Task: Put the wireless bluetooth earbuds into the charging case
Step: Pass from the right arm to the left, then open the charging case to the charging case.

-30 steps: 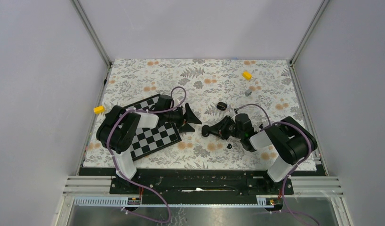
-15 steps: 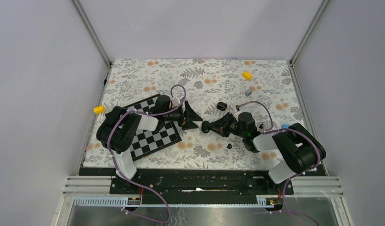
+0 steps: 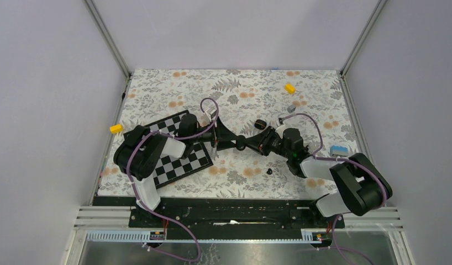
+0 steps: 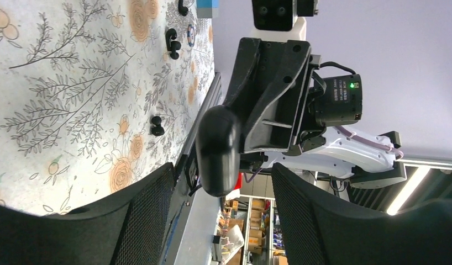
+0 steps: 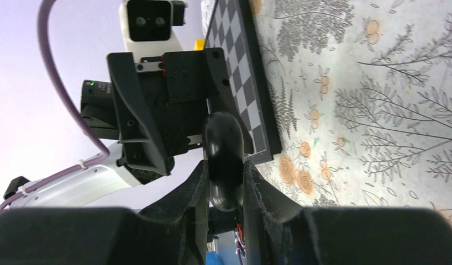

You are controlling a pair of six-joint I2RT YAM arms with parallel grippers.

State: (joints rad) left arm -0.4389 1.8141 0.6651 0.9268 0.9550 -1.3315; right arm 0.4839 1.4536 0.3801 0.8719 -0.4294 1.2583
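Charging case [image 5: 225, 154] sits pinched in the right fingers [image 5: 195, 190], its long side pointing out, just between the wide-open left fingers [image 4: 143, 221].

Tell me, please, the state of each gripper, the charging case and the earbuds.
charging case: looks closed, held off the table by the right gripper.
right gripper: shut on the charging case.
left gripper: open, straddling the case, not clamping it.
earbuds: loose on the table, outside the case.
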